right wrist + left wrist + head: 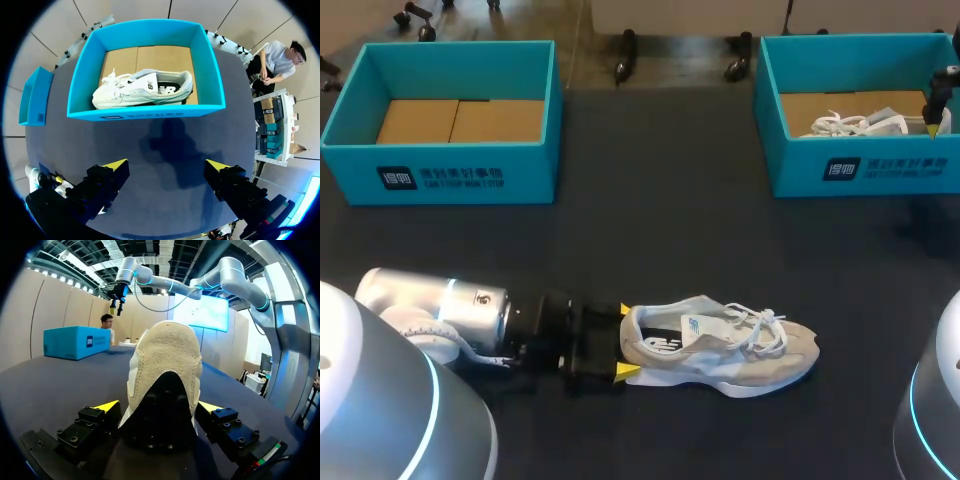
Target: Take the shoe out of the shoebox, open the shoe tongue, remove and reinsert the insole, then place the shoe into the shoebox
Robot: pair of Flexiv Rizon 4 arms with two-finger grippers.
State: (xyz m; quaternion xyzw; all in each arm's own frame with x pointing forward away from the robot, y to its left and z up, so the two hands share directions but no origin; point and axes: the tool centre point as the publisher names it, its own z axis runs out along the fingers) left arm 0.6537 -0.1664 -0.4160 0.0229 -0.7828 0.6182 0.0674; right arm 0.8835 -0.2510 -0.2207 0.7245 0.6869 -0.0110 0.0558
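Closest in, my silver left arm point(440, 310) lay low along the front edge of the dark desk point(650, 230), reaching toward the middle. At the far left corner stood an open teal cardboard shoebox point(450, 175) with nothing in it but its brown cardboard floor point(460, 120). A matching teal shoebox point(860, 170) at the far right corner held a white laced sneaker point(142, 87) lying lengthwise on its own brown floor. The beige-and-white suede sneaker point(730, 350), the one being worked on, was already out of its box. It sat upright on its sole near the front edge, heel toward my left arm and toe toward the right edge. That probably left the laces and tongue facing up and open to reach. The left gripper point(624, 341) straddled the heel, fingers spread wide on either side rather than visibly clamped, most likely to steady the shoe. The right gripper point(166, 165) hung high by the right box's near wall, fingers apart and holding nothing, seemingly kept clear until needed at the tongue.
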